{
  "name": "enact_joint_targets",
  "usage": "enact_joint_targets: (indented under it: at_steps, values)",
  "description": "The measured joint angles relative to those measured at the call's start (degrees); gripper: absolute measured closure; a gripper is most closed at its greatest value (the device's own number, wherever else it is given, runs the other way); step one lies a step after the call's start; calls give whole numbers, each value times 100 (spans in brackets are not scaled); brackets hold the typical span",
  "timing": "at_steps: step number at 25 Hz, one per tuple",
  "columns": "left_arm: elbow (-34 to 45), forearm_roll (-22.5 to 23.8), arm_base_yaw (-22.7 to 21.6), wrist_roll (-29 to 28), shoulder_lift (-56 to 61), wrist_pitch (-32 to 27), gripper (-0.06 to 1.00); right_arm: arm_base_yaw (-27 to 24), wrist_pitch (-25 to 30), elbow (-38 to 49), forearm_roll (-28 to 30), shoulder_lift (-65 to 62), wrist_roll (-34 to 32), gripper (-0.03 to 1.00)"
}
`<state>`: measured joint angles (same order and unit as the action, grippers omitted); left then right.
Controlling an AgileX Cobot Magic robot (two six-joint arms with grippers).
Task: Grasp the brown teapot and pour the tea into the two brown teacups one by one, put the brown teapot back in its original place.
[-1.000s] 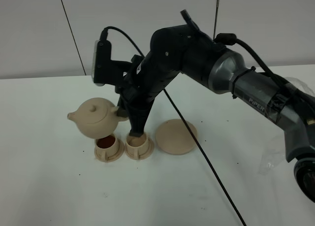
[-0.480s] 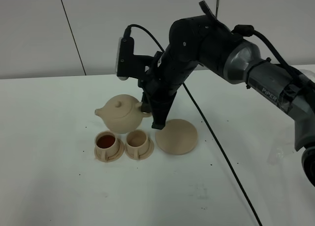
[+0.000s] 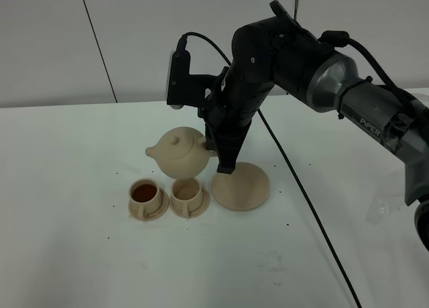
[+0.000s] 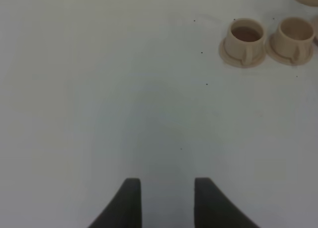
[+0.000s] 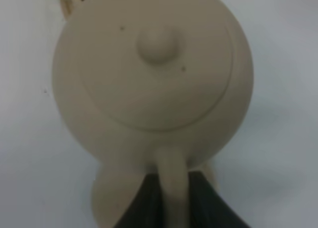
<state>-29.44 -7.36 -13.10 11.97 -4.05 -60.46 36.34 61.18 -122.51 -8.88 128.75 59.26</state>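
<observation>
Teapot aloft, pinched by its handle!
The right gripper [image 3: 216, 149] is clamped tight on the loop handle of the brown teapot [image 3: 179, 154], mid-frame just above the empty teacup [image 3: 187, 190]. The tea-filled teacup [image 3: 145, 194] sits to its left, the large saucer [image 3: 242, 187] to its right. The left gripper [image 4: 164, 200] has its jaws parted, holding nothing.

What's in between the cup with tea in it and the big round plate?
The other teacup, which looks empty, sits between the tea-filled cup and the large saucer. The exterior high view shows it.
</observation>
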Motion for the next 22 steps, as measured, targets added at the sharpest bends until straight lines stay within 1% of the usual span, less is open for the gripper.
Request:
enact_joint_targets:
  at_steps: [6,12,22]
  values:
    - [0,0,0,0,0,0,62,-13,122,0,47,-189,-82,87]
    - [0,0,0,0,0,0,62,-54,150,359,140,-391,-161,87]
    - [0,0,0,0,0,0,62,-61,-114,1042,185,-730,-227,87]
